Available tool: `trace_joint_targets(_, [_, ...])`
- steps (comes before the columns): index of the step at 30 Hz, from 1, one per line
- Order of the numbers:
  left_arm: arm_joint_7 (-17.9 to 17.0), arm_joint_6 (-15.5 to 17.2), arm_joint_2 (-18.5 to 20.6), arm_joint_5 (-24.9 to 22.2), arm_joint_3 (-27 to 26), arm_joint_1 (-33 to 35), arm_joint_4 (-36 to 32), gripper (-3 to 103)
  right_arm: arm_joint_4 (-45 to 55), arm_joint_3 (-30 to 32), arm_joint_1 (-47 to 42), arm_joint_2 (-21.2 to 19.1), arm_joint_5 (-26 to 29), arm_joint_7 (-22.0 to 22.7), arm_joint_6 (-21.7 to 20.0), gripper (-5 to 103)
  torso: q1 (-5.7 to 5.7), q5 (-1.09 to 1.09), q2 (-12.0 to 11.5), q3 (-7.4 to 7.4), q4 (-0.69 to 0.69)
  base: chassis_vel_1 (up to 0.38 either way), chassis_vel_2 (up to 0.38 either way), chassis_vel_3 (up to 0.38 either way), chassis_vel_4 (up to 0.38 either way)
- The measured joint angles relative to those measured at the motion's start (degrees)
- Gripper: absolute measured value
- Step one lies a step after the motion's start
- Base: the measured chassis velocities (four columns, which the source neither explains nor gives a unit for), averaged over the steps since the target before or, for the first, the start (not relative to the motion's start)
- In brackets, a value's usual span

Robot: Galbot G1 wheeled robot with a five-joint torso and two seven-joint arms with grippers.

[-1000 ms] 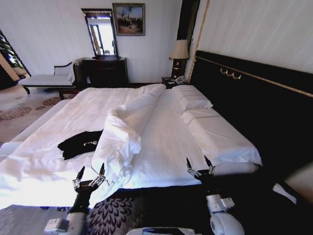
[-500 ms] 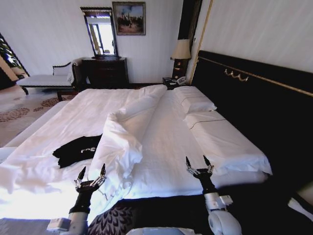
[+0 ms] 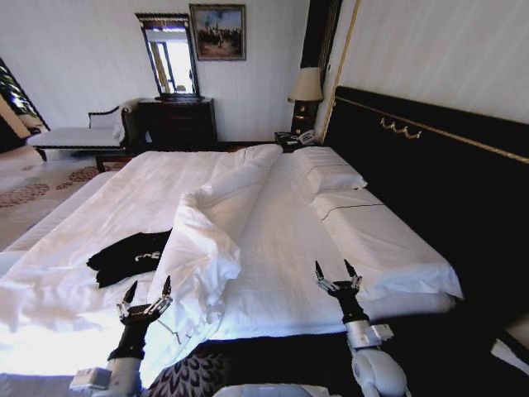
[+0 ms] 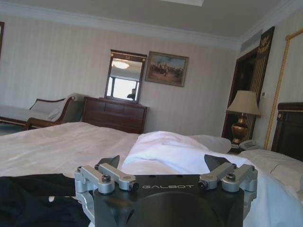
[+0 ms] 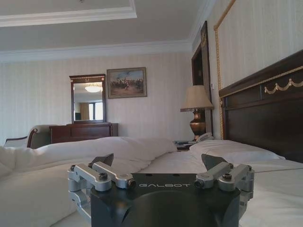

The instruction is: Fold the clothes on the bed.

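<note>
With the left gripper (image 3: pixel 146 291) and right gripper (image 3: pixel 335 274) spread wide and empty at the bed's (image 3: pixel 273 240) near edge, the crumpled black T-shirt (image 3: pixel 128 255), lying on the duvet left of its folded-back part, should be approached squarely.

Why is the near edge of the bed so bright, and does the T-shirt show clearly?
Head view: strong light washes out the white duvet near the left hand; the black T-shirt reads as a dark patch with faint lettering. Left wrist view: it is a dim, blurred shape.

Hotel-style bedroom: wide white bed (image 3: pixel 281 223), black headboard (image 3: pixel 430 165), lamp (image 3: pixel 305 87), mirror (image 3: pixel 171 56), painting (image 3: pixel 217 32), dresser (image 3: pixel 178 121).
</note>
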Motion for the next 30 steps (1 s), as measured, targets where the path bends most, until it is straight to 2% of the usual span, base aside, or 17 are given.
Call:
trace_joint_targets(16, [-0.03,0.61,0.06,-0.13,-1.14,-0.05,-0.37,100,-1.30,-0.59,0.36,0.54,-0.26,-0.19,0.69,100,0.00,0.00,0.00,0.00,0.00,0.000,0.000,0.000,0.000])
trace_joint_targets(30, [-0.06,0.26,0.59,-2.10,-2.51,-0.05,-0.47,100,-0.94,-0.79,0.03,1.11,-1.32,-0.24,0.04,100,0.00,0.00,0.00,0.00,0.00,0.000,0.000,0.000,0.000])
